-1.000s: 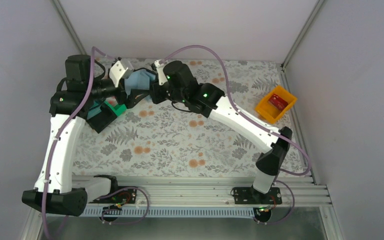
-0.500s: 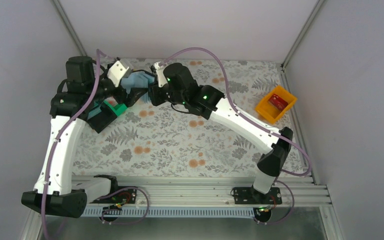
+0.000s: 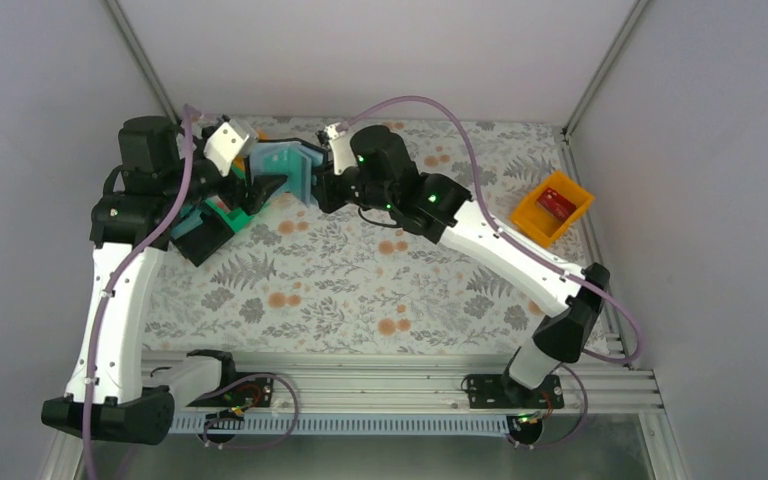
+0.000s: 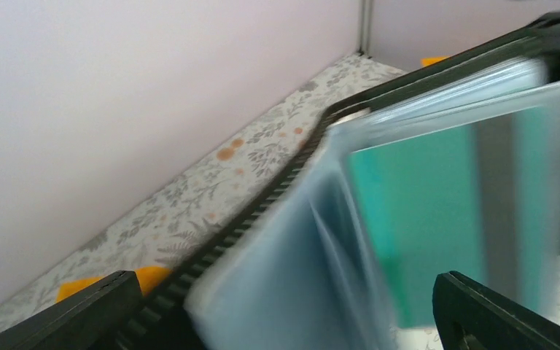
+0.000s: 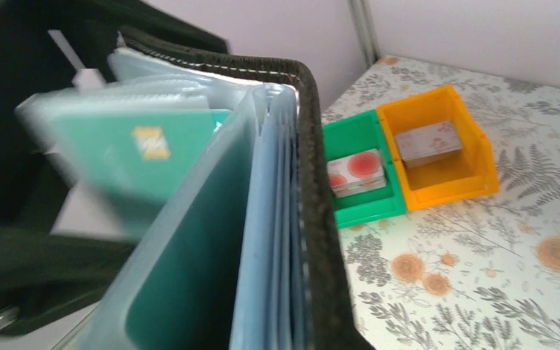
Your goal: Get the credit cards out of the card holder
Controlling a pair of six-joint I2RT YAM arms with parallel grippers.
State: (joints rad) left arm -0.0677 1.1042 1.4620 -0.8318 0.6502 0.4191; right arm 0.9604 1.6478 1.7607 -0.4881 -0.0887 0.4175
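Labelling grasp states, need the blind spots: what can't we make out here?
- Right gripper, its hold on the card holder: top view, wrist covers fingertips.
- Teal card: left wrist view, blurred; seating unclear.
- Red item in the right-hand orange bin: top view, too small to identify.
- Pockets: right wrist view, edge-on, blurred; contents unclear.

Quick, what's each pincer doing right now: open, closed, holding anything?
Left pincer: open, fingers either side of the card holder.
Right pincer: shut on the card holder.
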